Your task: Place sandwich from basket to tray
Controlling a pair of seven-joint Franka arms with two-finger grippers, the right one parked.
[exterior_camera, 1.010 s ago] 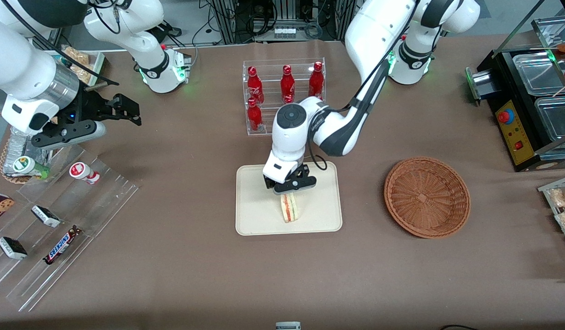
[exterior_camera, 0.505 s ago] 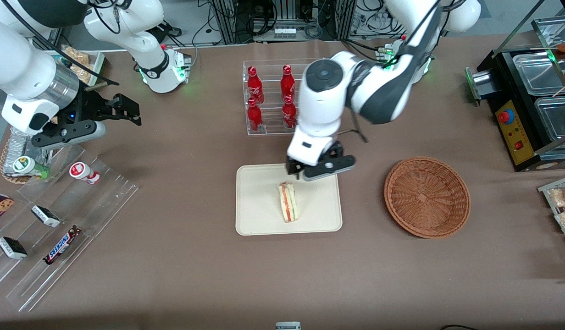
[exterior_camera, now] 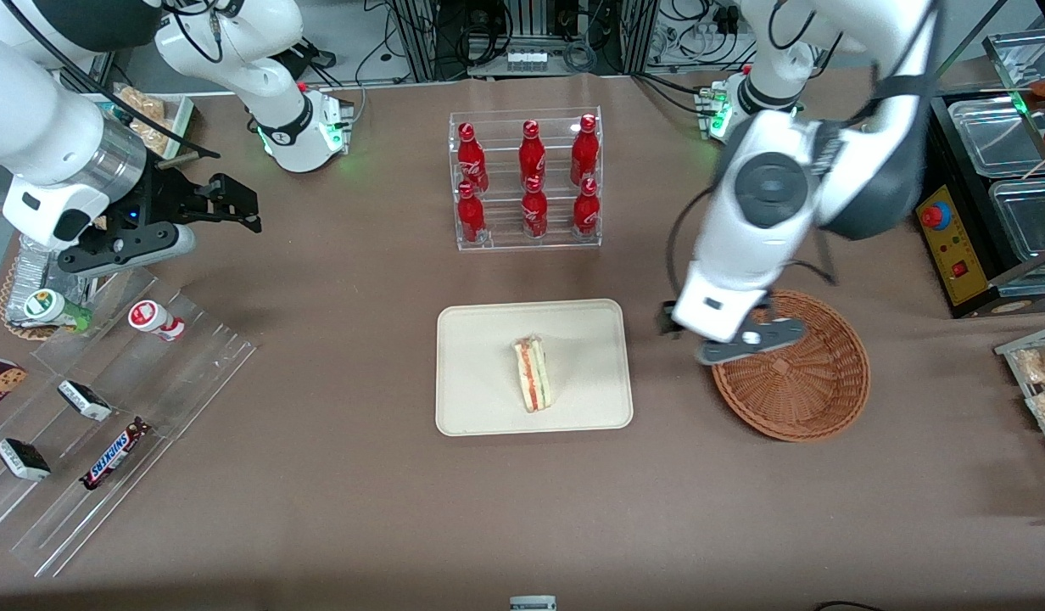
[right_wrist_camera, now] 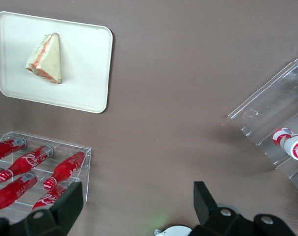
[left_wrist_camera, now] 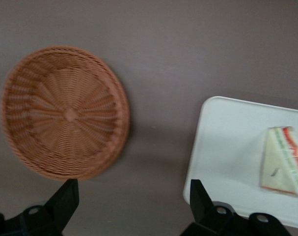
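The sandwich (exterior_camera: 533,386), a pale bread wedge with an orange-red and green stripe, lies on the cream tray (exterior_camera: 480,356) near its middle. It also shows in the left wrist view as the sandwich (left_wrist_camera: 284,162) on the tray (left_wrist_camera: 227,147), and in the right wrist view as the sandwich (right_wrist_camera: 44,58) on the tray (right_wrist_camera: 85,64). The round wicker basket (exterior_camera: 798,382) (left_wrist_camera: 65,113) stands beside the tray, toward the working arm's end, with nothing in it. My gripper (exterior_camera: 734,339) (left_wrist_camera: 133,196) hangs open and empty, high over the basket's rim nearest the tray.
A clear rack of red cola bottles (exterior_camera: 527,178) (right_wrist_camera: 31,172) stands farther from the front camera than the tray. Stepped acrylic racks with snacks (exterior_camera: 107,399) lie toward the parked arm's end. A black appliance (exterior_camera: 980,187) sits toward the working arm's end.
My gripper let go of the sandwich on the tray, rose and swung away toward the basket. The sandwich has stayed where it was set down.
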